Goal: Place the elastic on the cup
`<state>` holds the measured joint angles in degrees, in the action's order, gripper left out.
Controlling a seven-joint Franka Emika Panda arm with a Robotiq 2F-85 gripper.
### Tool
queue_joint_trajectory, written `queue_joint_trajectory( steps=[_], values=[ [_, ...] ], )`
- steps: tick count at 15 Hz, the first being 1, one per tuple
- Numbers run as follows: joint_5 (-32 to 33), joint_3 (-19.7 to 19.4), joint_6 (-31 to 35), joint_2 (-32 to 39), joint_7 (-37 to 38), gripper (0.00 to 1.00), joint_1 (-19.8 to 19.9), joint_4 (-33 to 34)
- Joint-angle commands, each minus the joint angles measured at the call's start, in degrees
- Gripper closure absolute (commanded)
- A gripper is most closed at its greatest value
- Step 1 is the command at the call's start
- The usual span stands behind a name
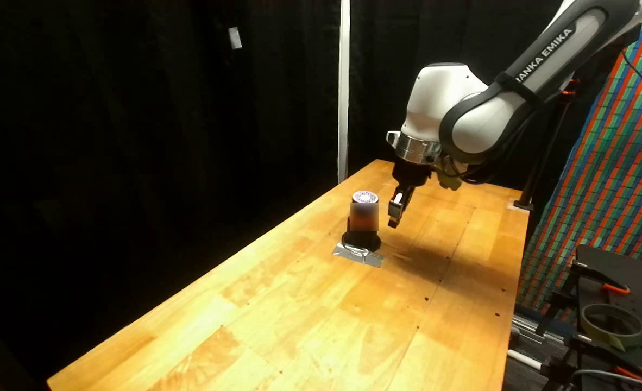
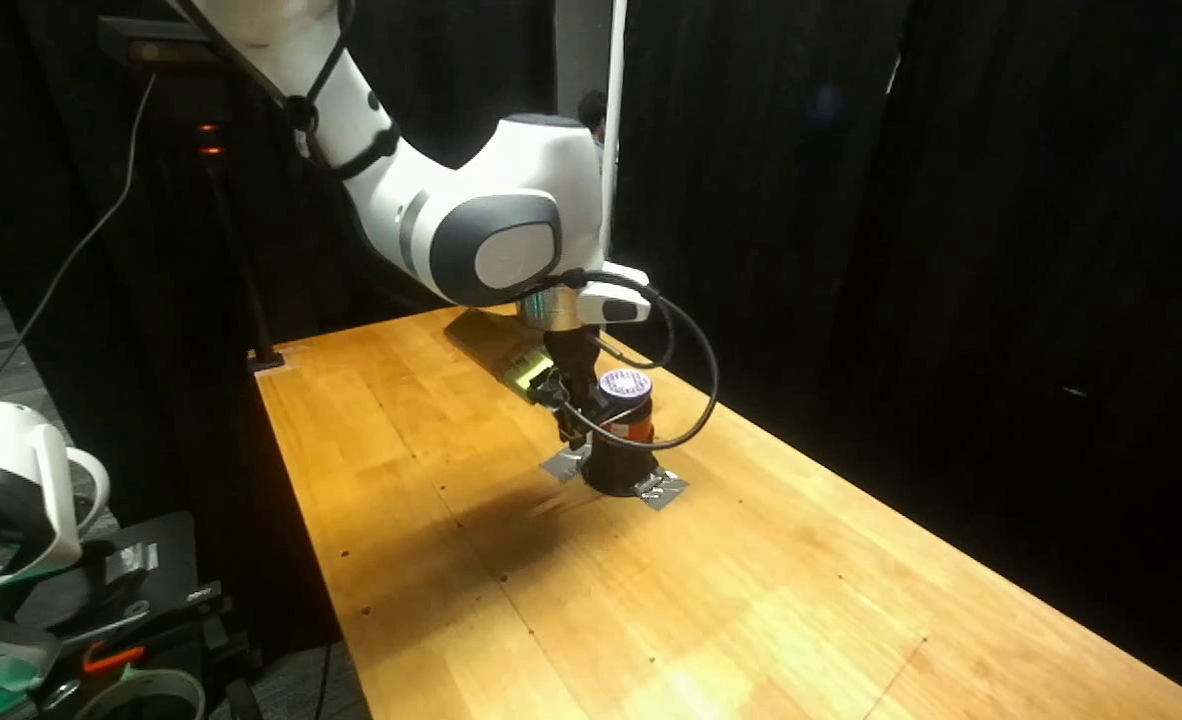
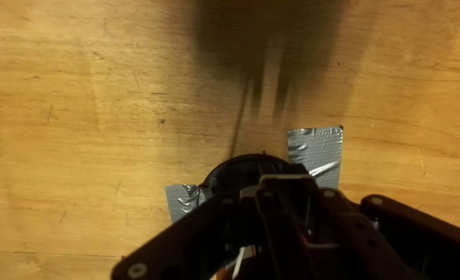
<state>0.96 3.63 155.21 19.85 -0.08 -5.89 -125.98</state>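
A short, dark cylindrical cup point(image 1: 364, 222) with a reddish-orange middle stands upright on the pale wooden desk point(image 1: 299, 304).
Strips of silver tape point(image 2: 665, 490) lap its base. The black two-fingered robot hand point(image 1: 394, 218) hangs just beside it, fingers near each other; whether they meet or pinch anything, I cannot tell. In the wrist view the hand hides most of the cup.

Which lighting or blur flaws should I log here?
Wrist view: the black two-fingered gripper is nearly silhouetted, its shadow soft-edged; in an exterior view, a blurred patch crosses the dark cylindrical cup; in both exterior views, glare brightens part of the yellowish wooden table.
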Motion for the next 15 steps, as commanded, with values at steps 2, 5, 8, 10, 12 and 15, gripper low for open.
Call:
queue_joint_trajectory(
  steps=[2,5,8,10,12,15],
  values=[
    [6.2,-0.7,15.0,-5.0,-2.5,0.79,-0.7,-11.4],
    [10.9,-3.1,27.3,-5.0,-2.2,0.8,-2.4,-16.1],
    [13.5,-8.1,40.4,-3.5,-2.5,0.8,-5.9,-19.5],
    [11.3,-10.6,49.0,-2.1,-4.4,0.8,-8.0,-21.5],
    [10.3,-11.4,57.0,-0.3,-5.9,0.8,-8.7,-23.1],
    [8.3,-6.9,66.7,3.0,-8.4,0.8,-4.9,-24.3]
  ],
)
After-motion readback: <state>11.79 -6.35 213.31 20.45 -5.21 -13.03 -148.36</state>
